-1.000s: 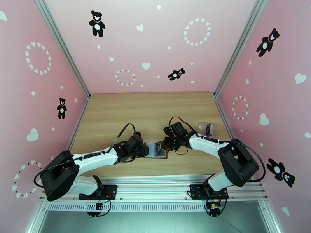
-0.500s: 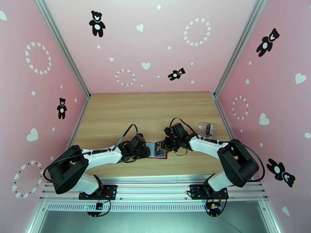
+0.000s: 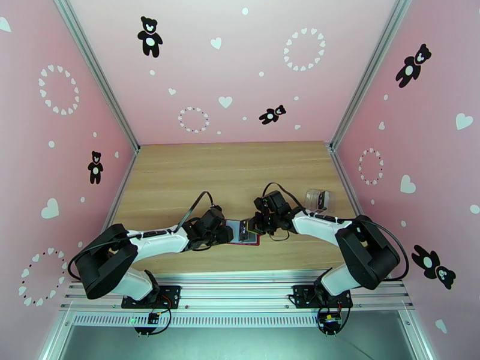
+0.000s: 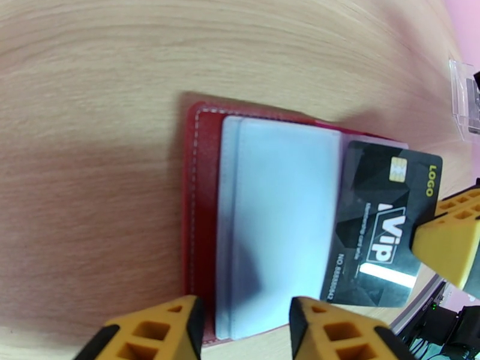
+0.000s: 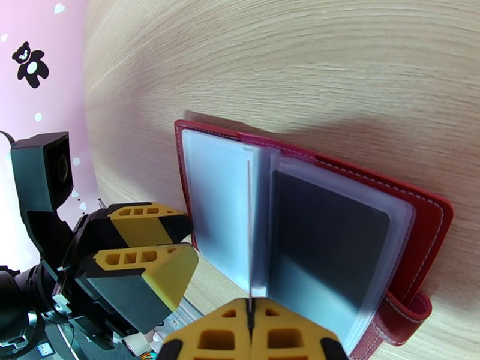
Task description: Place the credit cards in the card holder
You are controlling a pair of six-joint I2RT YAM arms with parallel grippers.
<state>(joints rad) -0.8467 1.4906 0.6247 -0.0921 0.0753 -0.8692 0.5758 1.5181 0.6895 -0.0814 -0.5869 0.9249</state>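
The card holder (image 3: 247,239) lies open on the table, a dark-red wallet (image 4: 195,193) with clear pockets (image 5: 219,199). A dark credit card (image 4: 384,229) with a gold chip and "VIP" print is pinched at its right end by my right gripper (image 5: 249,310), which is shut on it. The card's left edge is free above the clear pocket near the spine. In the right wrist view it shows edge-on as a thin line. My left gripper (image 4: 247,319) stands partly open, its fingertips (image 5: 180,226) at the wallet's left edge. A dark rectangle (image 5: 330,247) shows through the right-hand pocket.
A clear rigid plastic holder with dark contents lies at the right, behind my right arm. Bare wooden table (image 3: 234,169) stretches behind the wallet to the pink back wall. The table's front edge and a metal rail run just in front of the wallet.
My left arm's elbow has dropped and swung right, with its gripper staying at the wallet. The right gripper and the card have barely moved.
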